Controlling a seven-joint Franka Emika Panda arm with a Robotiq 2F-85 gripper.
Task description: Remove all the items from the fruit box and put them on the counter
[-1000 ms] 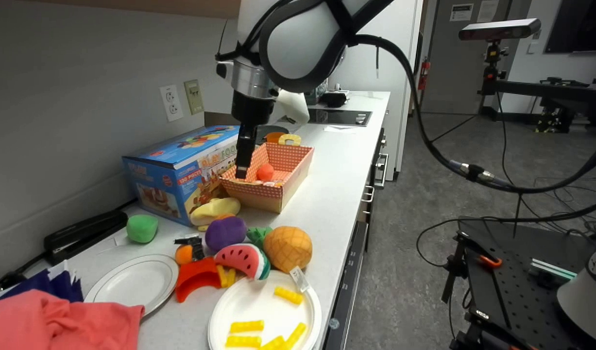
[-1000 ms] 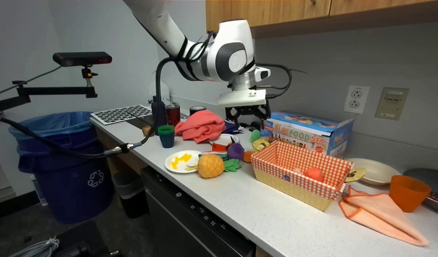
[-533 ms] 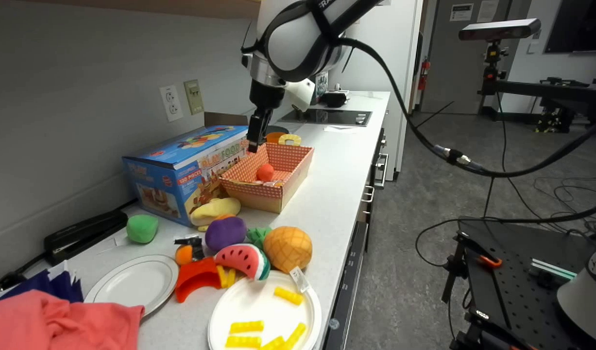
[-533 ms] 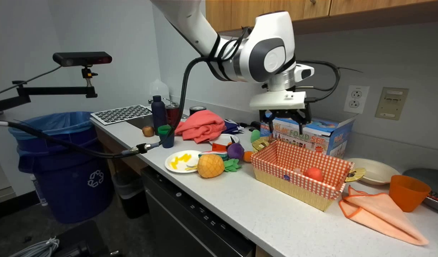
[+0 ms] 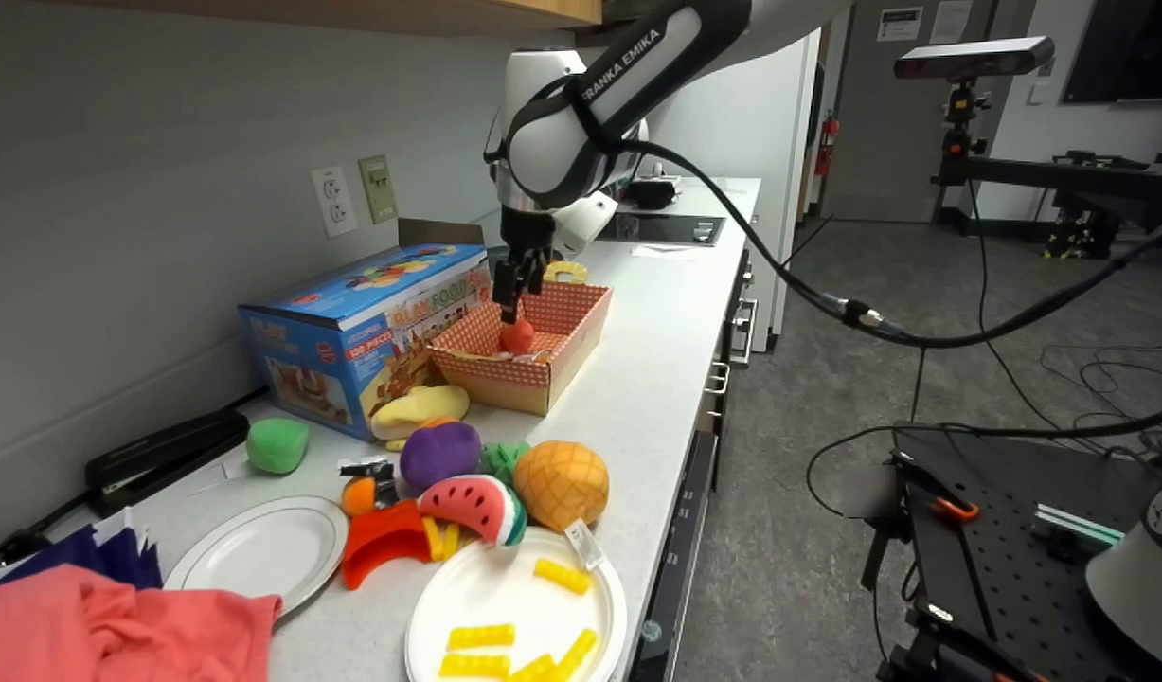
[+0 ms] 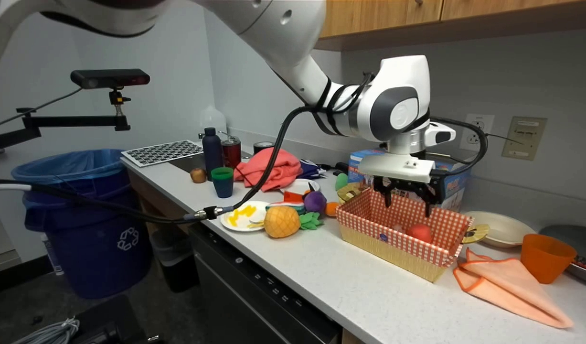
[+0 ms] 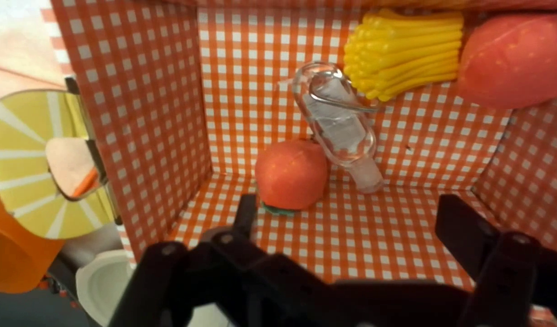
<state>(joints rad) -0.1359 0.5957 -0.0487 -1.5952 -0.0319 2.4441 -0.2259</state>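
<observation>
In an exterior view, the gripper (image 6: pixel 407 209) points down over the checked box (image 6: pixel 390 253), its jaws spread apart. I cannot tell if the tips are lower than the rim. A strip of white counter (image 6: pixel 369 306) runs between the box and the front edge. A carton (image 6: pixel 457 195) stands close behind the box. A peach cloth (image 6: pixel 510 289) and an orange cup (image 6: pixel 547 260) sit near its right end. The box looks like straw on the outside.

In an exterior view, a pineapple (image 5: pixel 563 483) and a watermelon slice (image 5: pixel 472 507) sit by a white plate (image 5: pixel 509 592), close to the counter's edge. The pineapple is round with criss-cross lines, and the slice is curved. Short yellow sticks (image 5: pixel 481 637) lie on the flat plate.

In the wrist view, the jaws stand wide apart, with checked lining between them. Inside the box are a red strawberry (image 7: pixel 291 175), a clear bottle (image 7: pixel 339 129), a bumpy yellow bundle (image 7: pixel 405 52) and another strawberry (image 7: pixel 514 61). The smooth bottle lies slanted, right by the red strawberry. One finger (image 7: pixel 246 209) shows next to that strawberry; I cannot tell if they touch.
</observation>
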